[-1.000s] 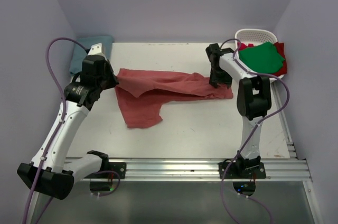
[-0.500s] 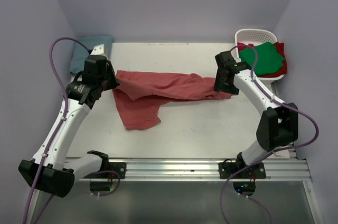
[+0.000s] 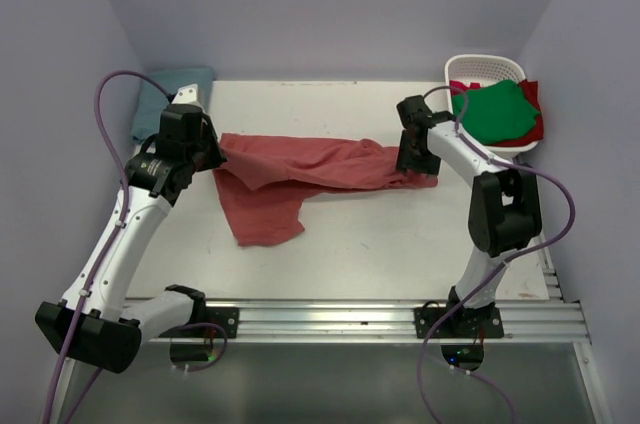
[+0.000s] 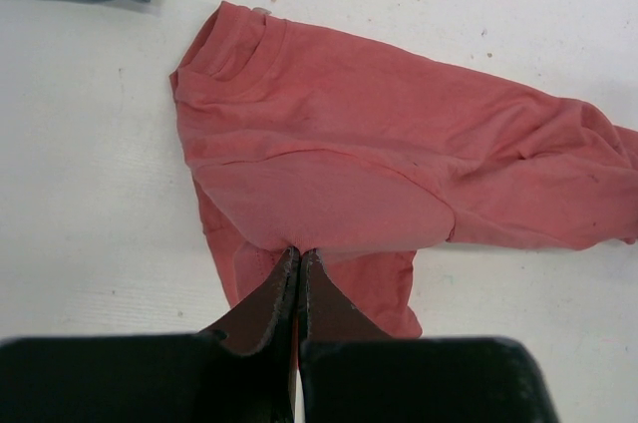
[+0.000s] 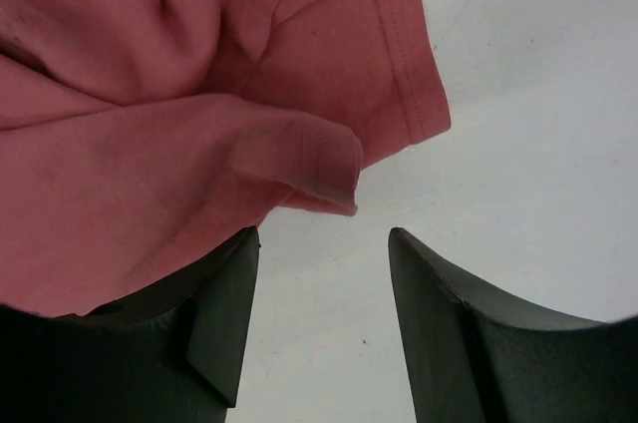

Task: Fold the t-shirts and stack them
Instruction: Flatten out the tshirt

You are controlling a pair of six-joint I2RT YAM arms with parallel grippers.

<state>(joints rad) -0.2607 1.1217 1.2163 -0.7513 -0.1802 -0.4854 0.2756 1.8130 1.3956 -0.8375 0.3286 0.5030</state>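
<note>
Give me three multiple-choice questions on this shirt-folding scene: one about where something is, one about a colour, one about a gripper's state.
1. Where on the table is the folded teal shirt? A near right corner; B far left corner; C centre.
2. What colour is the top shirt in the white basket? A green; B teal; C yellow.
3. How is the right gripper? A shut on cloth; B open; C out of view.
Answers: 1 B, it lies against the far left walls. 2 A, the green shirt lies uppermost. 3 B, a clear gap shows between its fingers.
</note>
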